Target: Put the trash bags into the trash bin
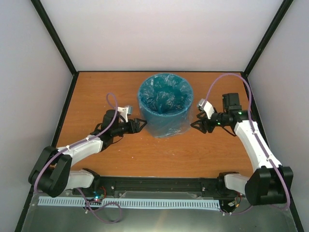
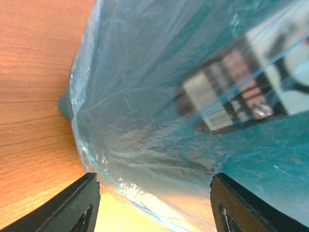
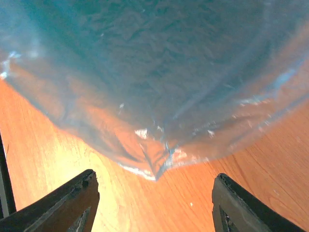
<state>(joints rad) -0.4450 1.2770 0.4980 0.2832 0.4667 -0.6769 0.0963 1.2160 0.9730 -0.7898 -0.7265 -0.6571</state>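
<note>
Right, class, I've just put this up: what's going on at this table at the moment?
Two robot arms are working on a light-blue trash bag and a teal trash bin in the middle of the table. The bag lines the bin, and its film hangs over the rim and down the outside to the tabletop. The left hand and right hand are held well above the table on either side of the bin, both open and gripping nothing, with the film just ahead of each.

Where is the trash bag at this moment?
Top view: the trash bag lines the trash bin at the centre-back of the table, its film folded over the rim and hanging outside, between the open left gripper and right gripper.
</note>
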